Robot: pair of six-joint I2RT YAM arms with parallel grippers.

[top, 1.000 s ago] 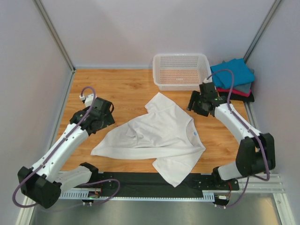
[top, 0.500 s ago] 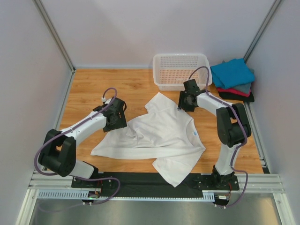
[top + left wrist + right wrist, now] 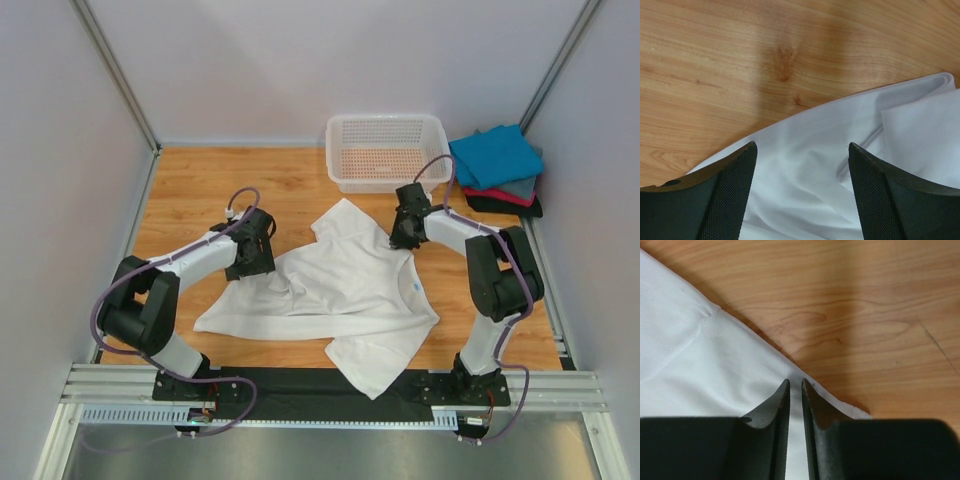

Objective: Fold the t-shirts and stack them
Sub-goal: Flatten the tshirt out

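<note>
White t-shirt (image 3: 340,285) below, wrist views alone reveal left pincer (image 3: 802,146) spread, right pincer (image 3: 795,382) pressed together.

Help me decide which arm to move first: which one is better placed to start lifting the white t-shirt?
Right. The right gripper looks pinched shut on the edge of the white t-shirt. The left gripper hangs wide open over the cloth, gripping nothing yet.

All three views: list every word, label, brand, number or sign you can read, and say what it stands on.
No text can be read in any view.
Blue neck label on the white shirt: too small to read.
</note>
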